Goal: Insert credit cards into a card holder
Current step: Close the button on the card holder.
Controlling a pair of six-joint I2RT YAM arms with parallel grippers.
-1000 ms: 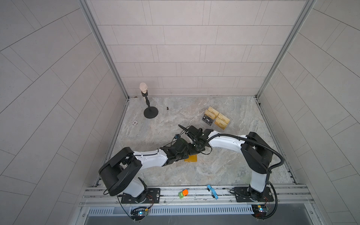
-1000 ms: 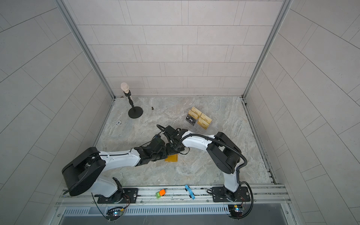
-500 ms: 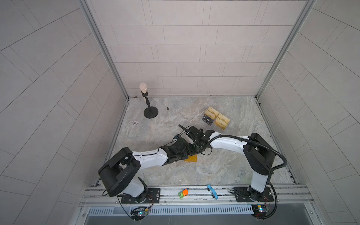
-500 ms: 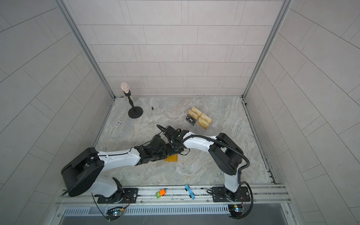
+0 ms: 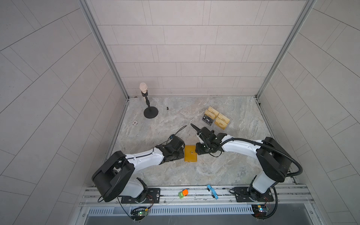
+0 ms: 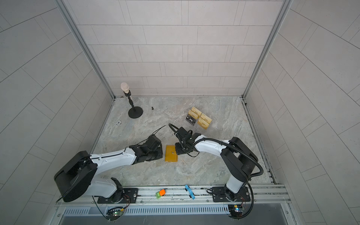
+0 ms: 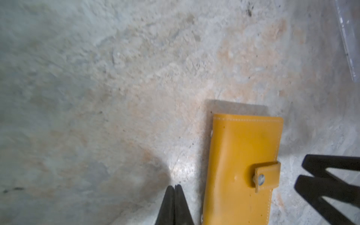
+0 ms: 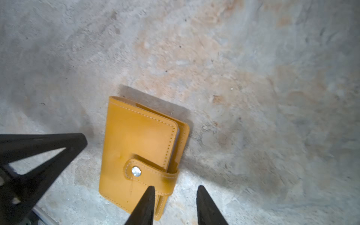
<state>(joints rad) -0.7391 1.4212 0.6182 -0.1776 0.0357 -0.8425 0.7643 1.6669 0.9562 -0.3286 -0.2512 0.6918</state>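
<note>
Card holder (image 8: pixel 140 148) snapped shut, left gripper (image 7: pixel 174 188) clenched empty beside it; right gripper (image 8: pixel 175 187) parted, perhaps touching

card holder (image 5: pixel 191 153) on table (image 5: pixel 175 120), card stand (image 5: pixel 220 121) behind right, microphone stand (image 5: pixel 150 113) behind left

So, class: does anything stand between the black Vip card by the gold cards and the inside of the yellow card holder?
Yes. The card holder lies closed on the table, its snap tab fastened across the cover. The Vip card sits apart, beside the gold cards.
</note>
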